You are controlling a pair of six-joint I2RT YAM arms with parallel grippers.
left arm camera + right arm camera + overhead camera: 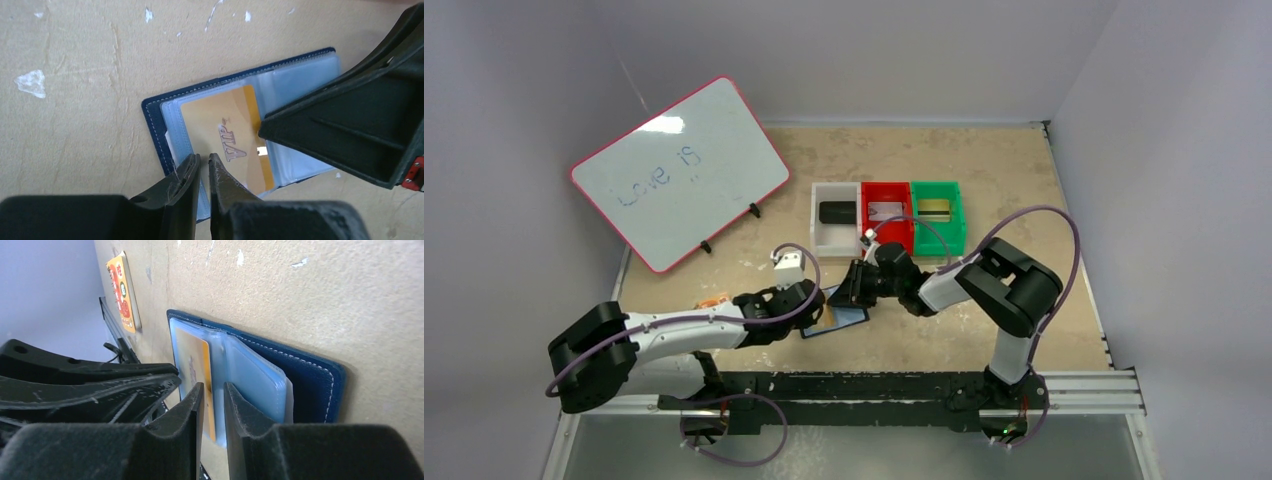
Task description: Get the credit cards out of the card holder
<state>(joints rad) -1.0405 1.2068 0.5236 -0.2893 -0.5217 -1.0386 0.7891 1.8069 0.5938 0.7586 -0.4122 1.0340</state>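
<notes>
The navy card holder (836,318) (152,120) (310,375) lies open on the table, its pale blue sleeves up. A gold credit card (215,120) (197,360) marked VIP sticks partly out of one sleeve, its bare edge a stronger orange. My right gripper (856,285) (212,387) is closing on that bare edge, and its fingers (350,115) reach in from the right. My left gripper (816,300) (204,157) is slightly open, its tips on the holder's near edge.
White (817,220), red (886,186) and green (937,185) bins stand in a row behind the grippers. A pink-framed whiteboard (679,170) leans at the back left. An orange pad (714,300) (122,290) lies beside the left arm.
</notes>
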